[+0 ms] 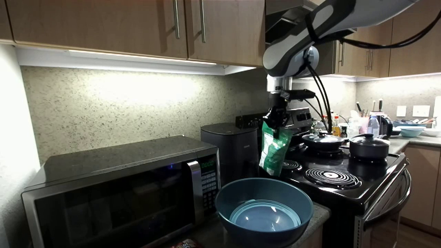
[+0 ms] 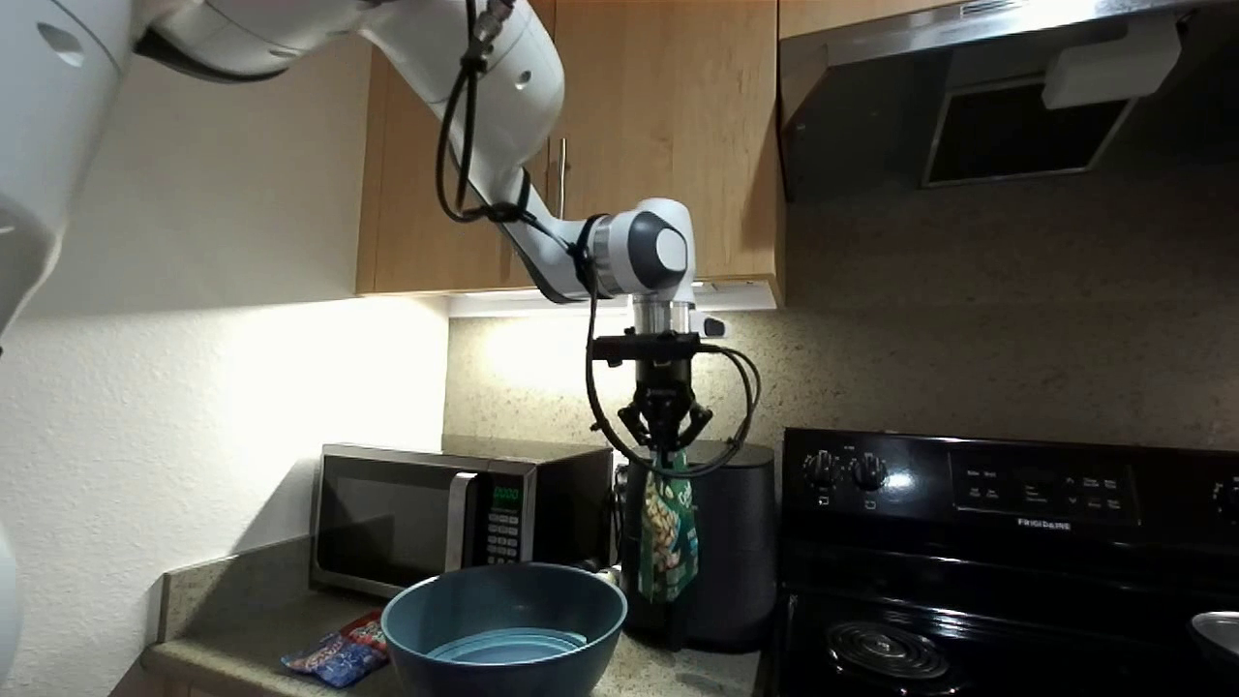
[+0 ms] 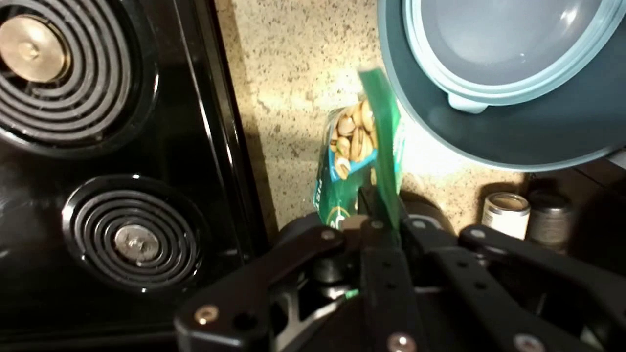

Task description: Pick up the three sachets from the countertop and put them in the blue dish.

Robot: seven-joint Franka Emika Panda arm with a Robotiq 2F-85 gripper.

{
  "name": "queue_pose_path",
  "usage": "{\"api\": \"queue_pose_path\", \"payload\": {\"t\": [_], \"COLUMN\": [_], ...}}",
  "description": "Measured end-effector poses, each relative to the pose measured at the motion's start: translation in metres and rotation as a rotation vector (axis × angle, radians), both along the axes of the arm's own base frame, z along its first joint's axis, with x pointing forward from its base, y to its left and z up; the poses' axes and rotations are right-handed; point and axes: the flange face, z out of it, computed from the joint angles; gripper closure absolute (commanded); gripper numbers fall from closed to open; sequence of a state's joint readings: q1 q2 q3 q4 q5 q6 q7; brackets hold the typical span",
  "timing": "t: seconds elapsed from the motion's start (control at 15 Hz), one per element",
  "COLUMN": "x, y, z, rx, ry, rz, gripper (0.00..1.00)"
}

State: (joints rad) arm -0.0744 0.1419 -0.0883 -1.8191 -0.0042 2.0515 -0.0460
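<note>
Gripper (image 3: 389, 210) pinched tight on green sachet (image 2: 670, 538) — long axis near-vertical, bottom end down

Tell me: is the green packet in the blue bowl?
Out: the green packet hangs from the pincer, beside the blue bowl in the wrist view.

Kitchen Corner Glows Under Wooden Cupboards (image 1: 103, 27)

A light strip (image 1: 143, 57) beneath them brightens the speckled backsplash (image 1: 113, 110). A plain white wall (image 2: 242, 407) rises beside the stone-like surface (image 2: 242, 624). A dark hood (image 2: 861, 116) hangs above the black stove (image 2: 910, 581); brown floor (image 1: 422, 237) shows at a lower corner.
</note>
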Motion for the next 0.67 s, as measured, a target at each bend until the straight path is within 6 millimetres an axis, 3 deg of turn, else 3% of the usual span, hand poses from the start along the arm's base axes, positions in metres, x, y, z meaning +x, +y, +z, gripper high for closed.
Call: {"api": "queue_pose_path", "payload": {"t": [0.13,0.33,0.67], "x": [-0.007,-0.022,-0.049], "y": [0.02,0.057,0.123], "z": [0.033,0.065,0.079], "rx": [-0.039,-0.035,-0.012], "ry": [-0.044,-0.041,0.068], "rz": [0.035,0.096,0.206], "gripper": [1.0,1.0,1.0]}}
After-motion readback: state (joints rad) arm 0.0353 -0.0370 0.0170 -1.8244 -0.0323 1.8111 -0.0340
